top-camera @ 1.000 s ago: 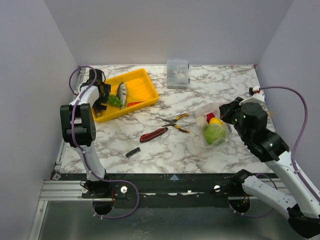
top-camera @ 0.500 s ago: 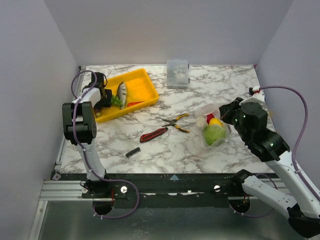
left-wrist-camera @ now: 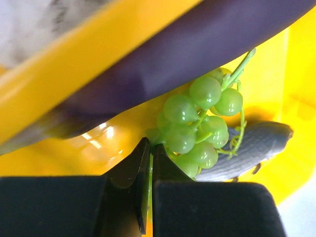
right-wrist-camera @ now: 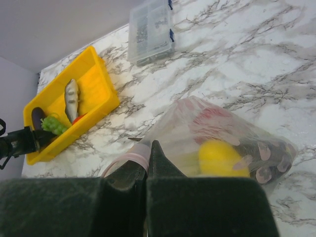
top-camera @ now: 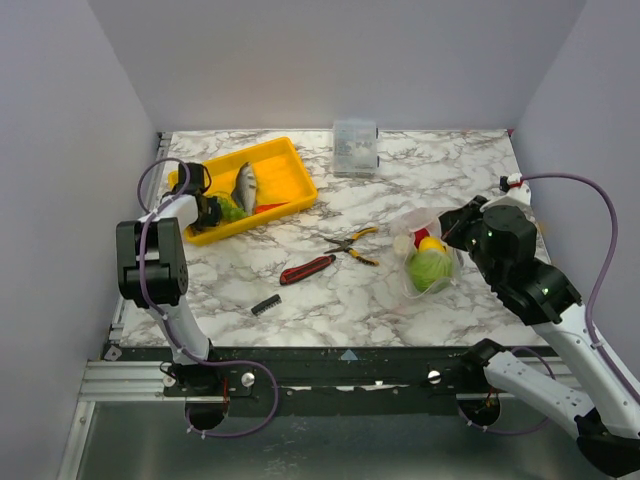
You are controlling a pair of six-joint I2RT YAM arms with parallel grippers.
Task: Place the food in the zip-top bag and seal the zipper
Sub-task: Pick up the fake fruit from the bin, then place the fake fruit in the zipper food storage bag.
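In the left wrist view my left gripper (left-wrist-camera: 150,148) is shut on the thin stem of the green grapes (left-wrist-camera: 197,131), inside the yellow tray (left-wrist-camera: 59,74). A purple eggplant (left-wrist-camera: 197,49) lies just above them and a grey fish (left-wrist-camera: 259,143) behind. From above, the left gripper (top-camera: 208,212) sits at the tray's near left end. My right gripper (right-wrist-camera: 148,147) is shut on the pinkish zipper (right-wrist-camera: 129,157) at the mouth of the zip-top bag (right-wrist-camera: 247,133). The bag (top-camera: 428,262) holds a yellow fruit (right-wrist-camera: 219,158), a red tomato (right-wrist-camera: 210,118) and a green cabbage (top-camera: 428,270).
A red-handled knife (top-camera: 307,268) and yellow-handled pliers (top-camera: 355,243) lie mid-table, with a small black part (top-camera: 265,305) nearer the front. A clear rigid box (top-camera: 355,147) stands at the back. A small red item (top-camera: 268,208) lies in the tray (top-camera: 285,165).
My left gripper has gone from open to shut on the grapes' stem and shifted a little nearer along the tray's left end. The right arm and the bag have not moved.
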